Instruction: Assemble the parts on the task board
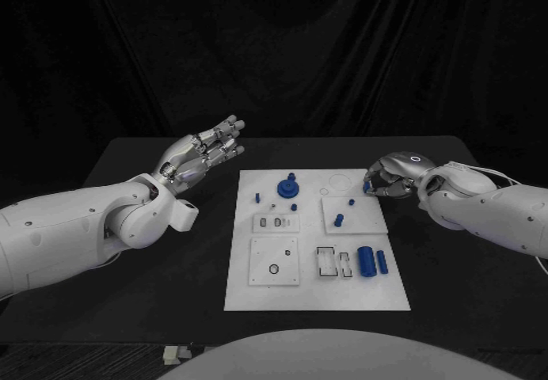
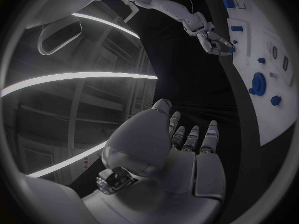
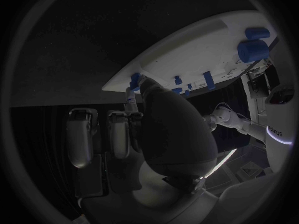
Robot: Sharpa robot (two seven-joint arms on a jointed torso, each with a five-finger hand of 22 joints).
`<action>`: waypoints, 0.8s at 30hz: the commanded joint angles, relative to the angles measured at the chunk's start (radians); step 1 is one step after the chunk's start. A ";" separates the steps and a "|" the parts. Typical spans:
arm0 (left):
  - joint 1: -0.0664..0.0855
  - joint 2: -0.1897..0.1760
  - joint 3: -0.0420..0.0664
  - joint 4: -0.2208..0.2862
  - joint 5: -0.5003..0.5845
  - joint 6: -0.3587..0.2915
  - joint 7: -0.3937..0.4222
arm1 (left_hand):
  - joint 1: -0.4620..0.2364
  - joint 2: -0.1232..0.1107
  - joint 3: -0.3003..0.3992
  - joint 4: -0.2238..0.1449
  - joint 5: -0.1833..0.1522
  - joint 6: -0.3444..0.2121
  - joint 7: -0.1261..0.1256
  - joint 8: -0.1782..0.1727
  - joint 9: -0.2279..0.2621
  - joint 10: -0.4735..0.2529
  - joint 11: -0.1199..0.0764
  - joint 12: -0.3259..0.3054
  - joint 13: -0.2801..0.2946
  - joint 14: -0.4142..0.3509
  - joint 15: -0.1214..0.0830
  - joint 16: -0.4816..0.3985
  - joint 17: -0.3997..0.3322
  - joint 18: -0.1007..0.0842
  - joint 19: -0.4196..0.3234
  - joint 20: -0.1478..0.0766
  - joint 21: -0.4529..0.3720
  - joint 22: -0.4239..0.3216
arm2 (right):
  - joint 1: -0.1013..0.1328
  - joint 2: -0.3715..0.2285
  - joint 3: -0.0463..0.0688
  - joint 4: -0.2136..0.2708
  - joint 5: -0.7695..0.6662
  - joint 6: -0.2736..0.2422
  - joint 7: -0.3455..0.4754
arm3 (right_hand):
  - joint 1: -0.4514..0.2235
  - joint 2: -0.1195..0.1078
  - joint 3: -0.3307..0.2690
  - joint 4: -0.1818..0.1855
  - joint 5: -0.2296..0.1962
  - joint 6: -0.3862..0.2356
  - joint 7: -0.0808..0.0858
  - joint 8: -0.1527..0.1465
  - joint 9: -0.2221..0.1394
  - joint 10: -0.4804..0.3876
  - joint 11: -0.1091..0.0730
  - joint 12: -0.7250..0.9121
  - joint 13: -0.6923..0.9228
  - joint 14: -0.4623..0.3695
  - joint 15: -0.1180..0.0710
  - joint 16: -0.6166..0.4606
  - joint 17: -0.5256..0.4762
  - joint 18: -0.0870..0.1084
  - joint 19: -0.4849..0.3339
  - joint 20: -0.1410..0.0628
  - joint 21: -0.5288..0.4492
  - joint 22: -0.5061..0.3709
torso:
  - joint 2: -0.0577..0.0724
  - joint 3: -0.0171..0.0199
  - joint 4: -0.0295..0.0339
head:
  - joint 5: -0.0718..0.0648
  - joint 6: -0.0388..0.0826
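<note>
The task board (image 1: 314, 297) is seen lying in the middle of the black table (image 1: 137, 158), long edge running toward the robot. The left hand (image 1: 203, 154) is held above the table off the board's far left corner, palm raised, fingers stretched out and apart, nothing held. The right hand (image 1: 390, 176) is placed at the board's far right corner, fingers curled down onto a small blue part (image 1: 367, 187) at that edge. In the right wrist view a fingertip (image 3: 132, 92) is seen touching that blue piece (image 3: 134, 79) at the board's edge; whether it is actually clamped cannot be told.

A round blue knob part (image 1: 288, 189) is seated near the board's far edge, left of centre, with small blue pegs (image 1: 294, 207) just beside it. A raised white block (image 1: 352, 215) near the right edge carries 2 short blue pins (image 1: 341, 218). Toward the near right corner a large blue cylinder (image 1: 367, 262) lies flat with a thinner blue bar (image 1: 382, 263) just beside it, next to empty rectangular slots (image 1: 327, 262). A white block with an oval hole (image 1: 275, 269) sits at the near left.
</note>
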 commanded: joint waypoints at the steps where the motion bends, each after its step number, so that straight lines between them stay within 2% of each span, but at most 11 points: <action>1: -0.002 0.002 0.001 0.001 0.002 0.010 0.011 | 0.008 -0.001 0.006 0.003 0.006 0.009 0.000 0.006 0.002 0.001 0.009 -0.001 0.000 -0.002 0.006 0.005 0.001 0.017 0.008 0.001 0.003 0.002 | -0.003 -0.004 0.001 0.007 -0.005 -0.050 -0.006 | 0.009 0.006 0.006 0.000 0.007 0.011 0.000 0.007 0.006 0.102 0.005 0.004 0.263 0.105 0.007 0.003 0.263 0.000 0.069 0.008 -0.003 0.243 | 0.000 0.0000 -0.0001 | 0.000 0.000; 8: -0.004 0.001 0.001 0.000 0.002 0.009 0.011 | 0.008 -0.001 0.006 0.003 0.006 0.009 0.000 0.006 0.002 0.001 0.009 -0.001 0.000 -0.002 0.006 0.005 0.001 0.017 0.008 0.001 0.003 0.002 | 0.000 -0.021 0.001 0.044 -0.005 -0.088 -0.007 | 0.013 0.007 0.007 -0.002 0.020 0.018 0.000 0.011 0.011 0.102 0.005 0.004 0.263 0.105 0.007 0.003 0.263 0.000 0.068 0.008 -0.004 0.242 | 0.000 0.0000 -0.0001 | 0.002 0.000; 13: -0.005 0.000 0.001 -0.001 0.002 0.009 0.011 | 0.008 -0.001 0.006 0.003 0.006 0.009 0.000 0.006 0.002 0.001 0.009 -0.001 0.000 -0.002 0.006 0.005 0.001 0.017 0.008 0.001 0.003 0.002 | 0.011 -0.030 0.001 0.078 -0.005 -0.096 -0.014 | 0.013 0.007 0.007 -0.002 0.022 0.018 0.000 0.011 0.012 0.102 0.005 0.004 0.263 0.105 0.007 0.003 0.263 0.000 0.068 0.008 -0.004 0.242 | -0.001 0.0001 -0.0004 | 0.003 0.000; 17: -0.005 0.000 0.001 -0.002 0.002 0.009 0.010 | 0.008 -0.001 0.006 0.003 0.006 0.009 0.000 0.006 0.002 0.001 0.009 -0.001 0.000 -0.002 0.006 0.005 0.001 0.017 0.008 0.001 0.003 0.002 | 0.029 -0.035 0.001 0.123 -0.012 -0.099 -0.023 | 0.015 0.007 0.007 -0.003 0.026 0.017 0.001 0.011 0.013 0.102 0.005 0.004 0.263 0.105 0.007 0.003 0.263 0.001 0.068 0.008 -0.005 0.242 | -0.001 -0.0002 -0.0011 | 0.001 0.000; 21: -0.006 0.002 0.001 -0.003 0.002 0.011 0.008 | 0.008 -0.001 0.006 0.003 0.006 0.009 0.000 0.006 0.002 0.001 0.009 -0.001 0.000 -0.002 0.006 0.005 0.001 0.017 0.008 0.001 0.003 0.002 | 0.053 -0.036 0.001 0.190 -0.022 -0.084 -0.039 | 0.016 0.007 0.007 -0.004 0.028 0.017 0.002 0.011 0.013 0.102 0.006 0.004 0.263 0.105 0.008 0.003 0.263 0.001 0.067 0.008 -0.006 0.241 | -0.001 -0.0002 -0.0006 | 0.000 0.000; 24: -0.006 0.003 0.001 -0.004 0.002 0.011 0.007 | 0.008 -0.001 0.006 0.003 0.006 0.009 0.000 0.006 0.002 0.001 0.009 -0.001 0.000 -0.002 0.006 0.005 0.001 0.017 0.008 0.001 0.003 0.002 | 0.061 -0.031 0.001 0.234 -0.031 -0.073 -0.048 | 0.017 0.007 0.007 -0.004 0.029 0.017 0.002 0.011 0.014 0.102 0.006 0.004 0.263 0.105 0.008 0.003 0.263 0.001 0.067 0.008 -0.006 0.241 | -0.001 -0.0002 0.0001 | 0.000 0.000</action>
